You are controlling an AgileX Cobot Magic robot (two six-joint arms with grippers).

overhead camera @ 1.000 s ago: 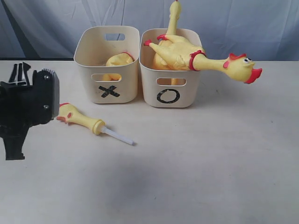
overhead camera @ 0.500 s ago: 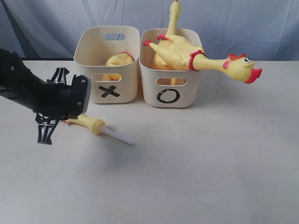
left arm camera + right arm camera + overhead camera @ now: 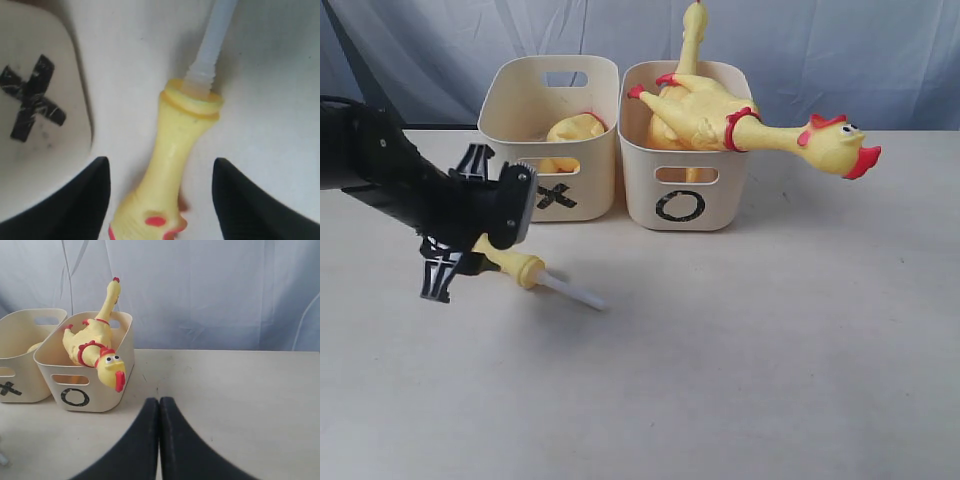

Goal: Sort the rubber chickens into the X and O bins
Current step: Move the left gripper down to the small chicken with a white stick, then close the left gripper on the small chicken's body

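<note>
Down at the lower left of the exterior view, the left gripper (image 3: 161, 167) has its jaws apart on either side of the head-and-neck piece (image 3: 510, 262). That piece lies on the table (image 3: 770, 350) just before the X bin (image 3: 505, 140), white tube (image 3: 570, 292) pointing right. A headless body (image 3: 575, 130) sits in that bin. Two whole chickens (image 3: 705, 110) fill the O bin (image 3: 640, 185), one head hanging past its right side. The right gripper (image 3: 159, 407) has its jaws pressed together, empty.
</note>
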